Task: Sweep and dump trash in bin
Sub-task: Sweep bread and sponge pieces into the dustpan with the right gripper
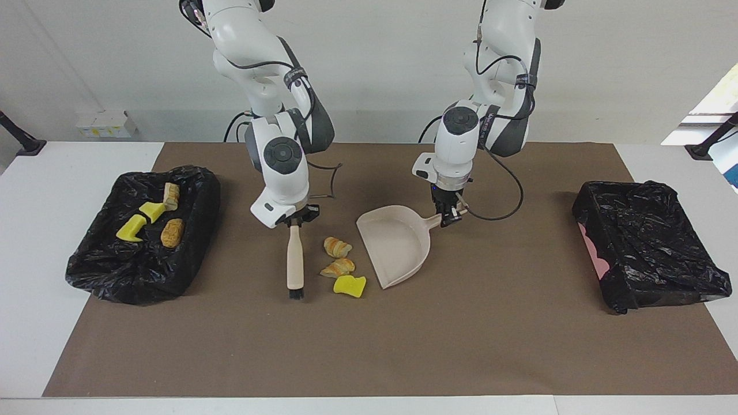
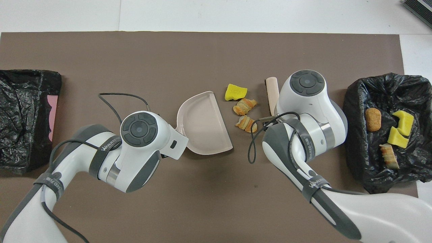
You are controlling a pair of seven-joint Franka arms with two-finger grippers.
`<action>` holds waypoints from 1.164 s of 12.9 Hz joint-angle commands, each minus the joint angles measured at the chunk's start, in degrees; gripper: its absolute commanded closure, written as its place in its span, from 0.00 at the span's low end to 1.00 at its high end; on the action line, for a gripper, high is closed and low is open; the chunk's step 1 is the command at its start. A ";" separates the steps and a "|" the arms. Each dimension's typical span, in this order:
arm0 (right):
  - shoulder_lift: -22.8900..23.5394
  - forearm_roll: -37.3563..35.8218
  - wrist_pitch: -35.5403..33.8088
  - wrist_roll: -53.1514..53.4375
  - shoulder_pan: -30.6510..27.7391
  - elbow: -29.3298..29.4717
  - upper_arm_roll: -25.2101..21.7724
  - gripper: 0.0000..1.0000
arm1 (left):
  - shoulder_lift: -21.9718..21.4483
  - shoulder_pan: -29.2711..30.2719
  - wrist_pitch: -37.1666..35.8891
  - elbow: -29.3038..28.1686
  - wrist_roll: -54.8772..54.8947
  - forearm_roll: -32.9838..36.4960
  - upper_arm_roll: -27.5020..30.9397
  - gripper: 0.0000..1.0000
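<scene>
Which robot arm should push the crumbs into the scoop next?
Probably the right arm. Its right gripper holds the brush beside the three scraps, with the dustpan just past them. The left gripper only grips the dustpan's handle, steadying it.

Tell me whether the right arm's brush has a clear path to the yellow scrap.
Probably yes: the brush in the right gripper has only bare mat between it and the yellow scrap.

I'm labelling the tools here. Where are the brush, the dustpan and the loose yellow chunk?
brush (image 1: 294,262), facing view, middle of its handle.
dustpan (image 1: 398,245), facing view, bare floor of its scoop.
loose yellow chunk (image 2: 235,92), overhead view, its top face.
</scene>
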 commanded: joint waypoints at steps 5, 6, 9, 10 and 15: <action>0.99 7.71 1.34 -2.10 7.68 -0.27 2.38 1.00 | -1.82 1.12 2.22 -2.67 0.52 0.82 -0.26 1.00; 0.82 11.65 1.43 -3.58 7.68 -0.53 3.96 1.00 | -1.82 1.12 2.31 -2.68 0.52 0.82 -0.26 1.00; 0.73 17.04 1.25 -5.27 7.69 0.51 7.04 1.00 | -1.82 1.55 2.31 -2.85 0.61 0.82 -0.26 1.00; 0.20 18.44 0.56 -5.44 7.25 1.13 7.14 1.00 | -1.74 1.99 2.40 -2.76 0.61 0.82 -0.35 1.00; -4.98 16.79 -10.15 -5.53 1.28 1.75 6.53 1.00 | -1.56 2.79 1.26 -2.06 3.86 0.82 -0.26 1.00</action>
